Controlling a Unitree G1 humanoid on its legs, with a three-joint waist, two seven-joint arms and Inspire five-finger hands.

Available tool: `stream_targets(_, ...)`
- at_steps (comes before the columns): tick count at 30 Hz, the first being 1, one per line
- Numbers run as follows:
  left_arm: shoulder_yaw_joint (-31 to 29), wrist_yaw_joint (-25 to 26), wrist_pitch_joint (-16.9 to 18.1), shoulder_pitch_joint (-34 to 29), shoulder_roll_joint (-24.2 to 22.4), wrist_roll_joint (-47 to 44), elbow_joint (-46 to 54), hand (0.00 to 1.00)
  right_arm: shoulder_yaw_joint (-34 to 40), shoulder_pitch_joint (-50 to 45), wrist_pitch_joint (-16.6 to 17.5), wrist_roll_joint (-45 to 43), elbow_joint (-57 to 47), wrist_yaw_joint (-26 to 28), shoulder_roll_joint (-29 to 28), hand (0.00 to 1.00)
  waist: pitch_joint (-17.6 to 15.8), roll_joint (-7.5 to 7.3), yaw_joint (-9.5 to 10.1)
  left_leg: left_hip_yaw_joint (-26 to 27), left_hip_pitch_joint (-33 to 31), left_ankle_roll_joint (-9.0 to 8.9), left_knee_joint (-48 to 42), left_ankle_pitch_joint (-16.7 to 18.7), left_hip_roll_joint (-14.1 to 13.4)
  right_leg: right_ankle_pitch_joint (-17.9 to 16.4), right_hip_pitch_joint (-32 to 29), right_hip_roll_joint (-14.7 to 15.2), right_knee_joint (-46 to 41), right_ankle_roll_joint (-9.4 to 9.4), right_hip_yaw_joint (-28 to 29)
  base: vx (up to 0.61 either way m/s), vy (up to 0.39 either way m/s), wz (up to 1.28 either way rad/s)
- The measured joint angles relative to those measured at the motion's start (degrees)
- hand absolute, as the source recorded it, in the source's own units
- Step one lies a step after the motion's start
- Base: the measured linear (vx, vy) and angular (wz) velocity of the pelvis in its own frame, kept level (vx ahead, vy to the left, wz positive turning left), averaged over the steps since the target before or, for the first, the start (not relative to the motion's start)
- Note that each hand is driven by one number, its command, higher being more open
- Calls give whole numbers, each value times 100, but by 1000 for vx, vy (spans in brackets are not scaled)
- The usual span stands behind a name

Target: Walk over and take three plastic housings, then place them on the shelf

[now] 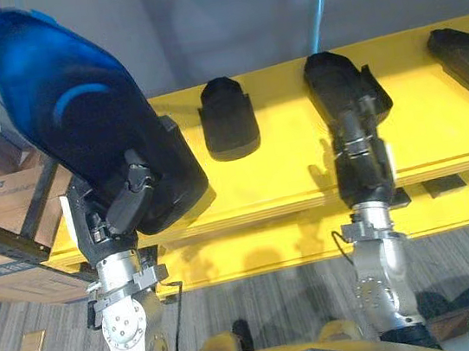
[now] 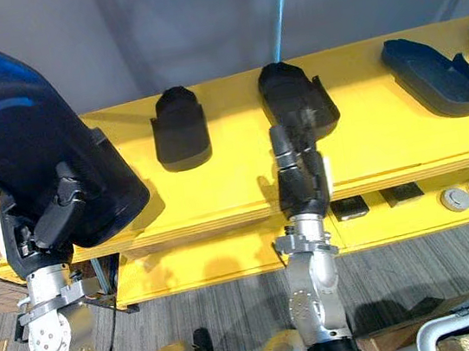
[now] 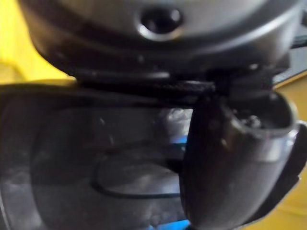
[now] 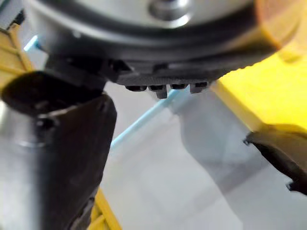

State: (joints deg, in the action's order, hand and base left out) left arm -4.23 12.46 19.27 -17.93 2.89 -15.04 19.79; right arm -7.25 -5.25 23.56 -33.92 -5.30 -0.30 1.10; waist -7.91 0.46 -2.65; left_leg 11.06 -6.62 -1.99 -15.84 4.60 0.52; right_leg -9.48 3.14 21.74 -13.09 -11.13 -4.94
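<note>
Grips raised dark housing (image 1: pixel 68 111) with left hand (image 1: pixel 118 207) at 9 o'clock, has right hand (image 1: pixel 364 166) at second housing (image 1: pixel 334 78) on yellow table (image 1: pixel 438 129) at 2 o'clock, plainly open

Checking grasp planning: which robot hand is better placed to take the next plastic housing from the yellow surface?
Right. The left robot hand is occupied, gripping a lifted plastic housing; the right robot hand is open, at the middle housing on the yellow surface.
</note>
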Motion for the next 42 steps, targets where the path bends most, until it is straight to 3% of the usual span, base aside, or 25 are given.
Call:
stream_targets(2, -95, -8, -86, 61, 37, 4, -35, 0, -86, 104, 112, 117, -1, -73, -83, 100, 29, -51, 15, 12, -77, 31, -1, 1, 45, 180, 69, 48, 240, 138, -124, -30, 141, 13)
stream_targets(4, -110, -65, -139, 201, 93, 20, -39, 0, -69, 206, 200, 417, -1, -245, -147, 100, 13, -103, 62, 40, -122, 115, 51, 13, 54, 567, 219, 61, 528, 289, -354, -16, 103, 22)
stream_targets(6, -125, -258, -225, 294, 139, 18, -18, 0, -43, 251, 225, 682, 4, -447, -119, 100, 65, 42, 107, 184, -50, 263, 428, -138, -112, 1321, 50, -108, 508, 684, -968, -54, 81, 3)
stream_targets(7, -139, -304, -223, 298, 187, 18, 14, 0, -31, 282, 236, 724, 0, -475, -102, 100, 80, 58, 124, 235, -28, 332, 564, -186, -135, 1431, -20, -176, 539, 742, -1017, -51, 113, -11)
stream_targets(9, -235, -501, -323, 606, 397, 11, 6, 0, 8, 370, 234, 946, -89, -543, -109, 100, 79, 49, 71, 144, -21, 487, 964, -436, -179, 877, -101, -806, 332, 681, -838, -32, 71, 9)
stream_targets(11, -240, -555, -334, 844, 401, -12, -4, 0, 86, 382, 196, 1073, -344, -463, -46, 100, 73, 25, 79, 88, -21, 516, 1174, -599, -83, 598, -2, -1232, 628, 807, -815, -11, 42, 7)
stream_targets(15, -18, -537, -351, 939, 380, -5, -3, 0, 410, 363, 58, 1040, -752, -132, 132, 100, 52, 44, -49, -23, 116, 627, 1565, -924, 195, 547, 150, -1139, 907, 859, -728, 35, 63, 18)
stream_targets(18, 77, -496, -429, 915, 376, -5, -2, 0, 498, 356, -180, 1039, -844, -36, 199, 100, 47, 31, -35, -44, 268, 547, 1814, -1016, 217, 435, 173, -1134, 809, 840, -728, -4, -9, 8)
stream_targets(26, -282, -138, -600, 845, 414, 728, -24, 0, 494, 63, -186, 794, -897, 186, 298, 100, 1, 91, -75, -11, 341, 431, 2085, -1258, 89, 375, 123, -1268, 790, 654, -724, -19, -61, 0)
stream_targets(30, -845, 94, -854, 1161, 808, 836, -797, 0, 462, -223, -246, 635, -1074, 207, 295, 100, 7, 157, -81, 114, 497, 384, 2095, -1252, 14, 355, 201, -1313, 743, 685, -608, 25, -41, -15)
stream_targets(34, -1019, 46, -1145, 1504, 1193, 433, -1780, 0, 293, -309, -365, 637, -1142, 296, 332, 100, 30, 261, -135, 192, 519, 303, 2097, -1187, -35, 330, 148, -1336, 657, 695, -549, -27, -5, -12)
stream_targets(37, -1027, -107, -1275, 1686, 1464, 186, -2260, 0, 29, -310, -466, 643, -1145, 401, 389, 100, 41, 280, -140, 341, 518, 322, 2097, -1160, -78, 335, 70, -1354, 606, 676, -421, -34, 20, -19)
stream_targets(42, -1026, -777, -1469, 2452, 2045, -304, -3318, 0, -326, -304, -768, 601, -1289, 673, 609, 100, 90, 392, -181, 514, 497, 318, 2097, -1161, -100, 337, -67, -1350, 499, 670, -266, -6, 29, -12)
